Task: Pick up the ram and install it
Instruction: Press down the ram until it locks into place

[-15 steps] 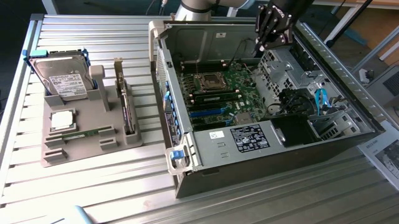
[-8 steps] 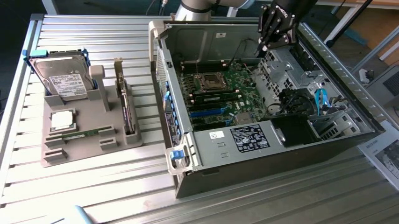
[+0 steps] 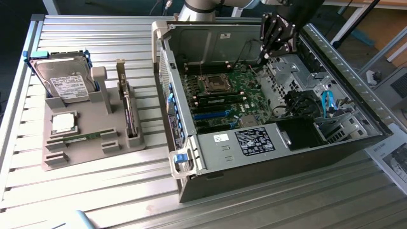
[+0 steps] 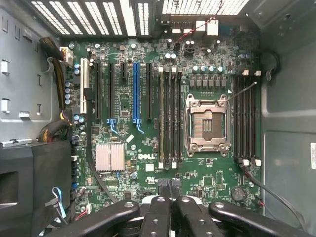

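Note:
The ram [image 3: 86, 137], a thin green stick, lies flat in a slot of the grey holder [image 3: 76, 152] at the exterior view's left, outside the computer case. My gripper [image 3: 279, 51] hangs over the far side of the open case [image 3: 190, 167], well away from the ram. In the wrist view my gripper [image 4: 170, 200] is shut with nothing between its black fingers [image 4: 155, 217], looking straight down on the motherboard [image 4: 123, 106]. Long memory slots [image 4: 170, 123] run beside the open processor socket [image 4: 207, 123]; one slot [image 4: 161, 123] seems to hold a green-edged stick.
The holder also carries a hard drive [image 3: 64, 83], a square silver processor [image 3: 64, 123] and an upright expansion card [image 3: 130, 117]. Inside the case are a heatsink [image 4: 109, 157], a blue card slot [image 4: 136, 91], cables [image 3: 327, 102] and the power supply [image 3: 254, 140].

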Available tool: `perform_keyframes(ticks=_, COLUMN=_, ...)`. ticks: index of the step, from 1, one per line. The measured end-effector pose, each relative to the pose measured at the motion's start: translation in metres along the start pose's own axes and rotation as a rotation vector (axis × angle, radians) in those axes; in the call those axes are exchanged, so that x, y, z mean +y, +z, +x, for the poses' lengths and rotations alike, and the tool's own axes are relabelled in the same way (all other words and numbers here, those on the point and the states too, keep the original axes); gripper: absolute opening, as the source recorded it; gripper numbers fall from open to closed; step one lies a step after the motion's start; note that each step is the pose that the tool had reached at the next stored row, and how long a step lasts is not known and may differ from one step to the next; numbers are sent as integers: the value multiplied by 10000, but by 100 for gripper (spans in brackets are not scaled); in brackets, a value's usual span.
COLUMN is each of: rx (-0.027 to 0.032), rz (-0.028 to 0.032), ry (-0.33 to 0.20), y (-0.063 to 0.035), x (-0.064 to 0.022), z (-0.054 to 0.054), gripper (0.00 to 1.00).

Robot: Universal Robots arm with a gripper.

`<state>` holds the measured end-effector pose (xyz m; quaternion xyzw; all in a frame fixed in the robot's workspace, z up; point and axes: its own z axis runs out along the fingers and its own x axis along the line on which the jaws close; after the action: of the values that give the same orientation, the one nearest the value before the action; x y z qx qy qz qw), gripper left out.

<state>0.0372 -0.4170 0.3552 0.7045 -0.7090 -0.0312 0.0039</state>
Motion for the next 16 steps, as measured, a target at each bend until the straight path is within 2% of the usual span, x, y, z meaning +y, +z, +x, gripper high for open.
perform_keyframes(ticks=16, rx=1, rz=0, ry=0, y=361, x=-18, z=14, gripper=10)
